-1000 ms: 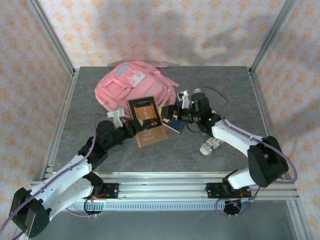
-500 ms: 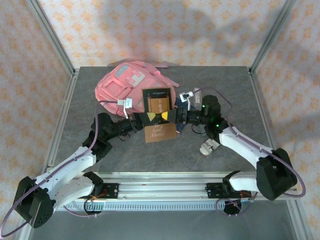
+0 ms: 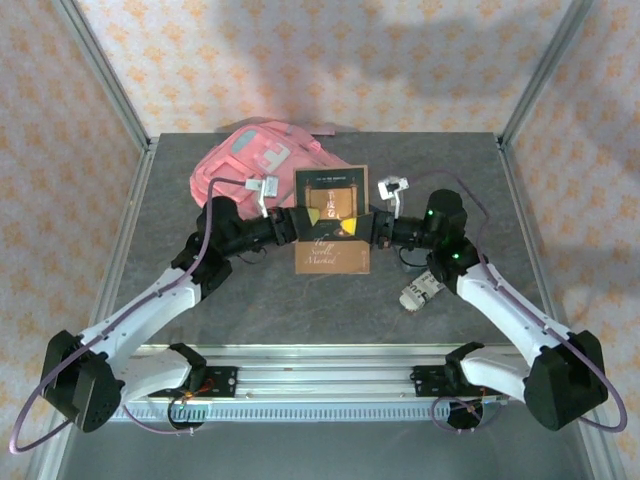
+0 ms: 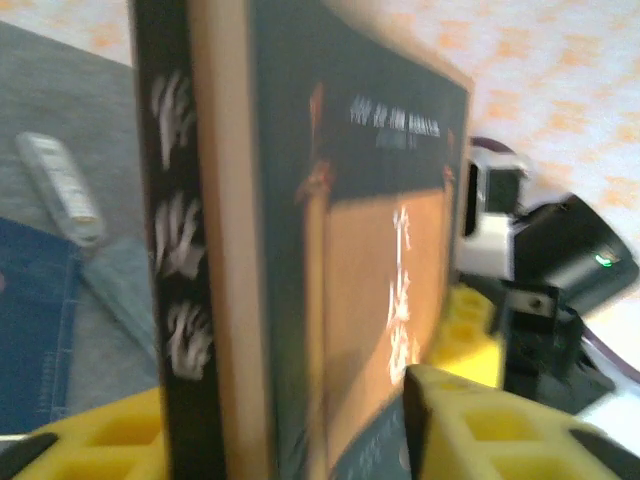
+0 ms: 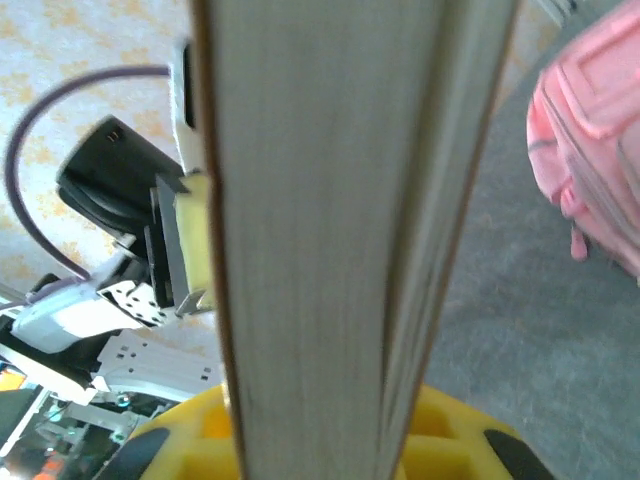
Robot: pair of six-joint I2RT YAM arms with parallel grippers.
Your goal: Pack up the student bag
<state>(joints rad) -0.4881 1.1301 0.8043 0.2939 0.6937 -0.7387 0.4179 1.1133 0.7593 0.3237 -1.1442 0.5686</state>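
A book [image 3: 333, 250] with a dark and brown cover hangs above the table's middle, between both grippers. My right gripper [image 3: 360, 226] is shut on its right edge; in the right wrist view the page edge [image 5: 330, 200] fills the space between the yellow fingers [image 5: 325, 415]. My left gripper [image 3: 309, 220] is open around the spine side [image 4: 250, 420]. Its right finger [image 4: 470, 430] stands a little off the cover [image 4: 380, 250]. The student bag [image 3: 245, 160], a pink backpack, lies at the back left behind the book, and its side shows in the right wrist view [image 5: 595, 150].
A white printed packet [image 3: 422, 292] lies on the grey table right of centre, under the right forearm. In the left wrist view a white bar-shaped object [image 4: 60, 190] and a blue denim item [image 4: 35, 330] lie on the table below the book. Metal frame posts stand at the corners.
The book has risen and moved right and back, turning squarer to the camera. The right gripper, open a second ago, has shut on it. The left gripper's jaws have loosened.
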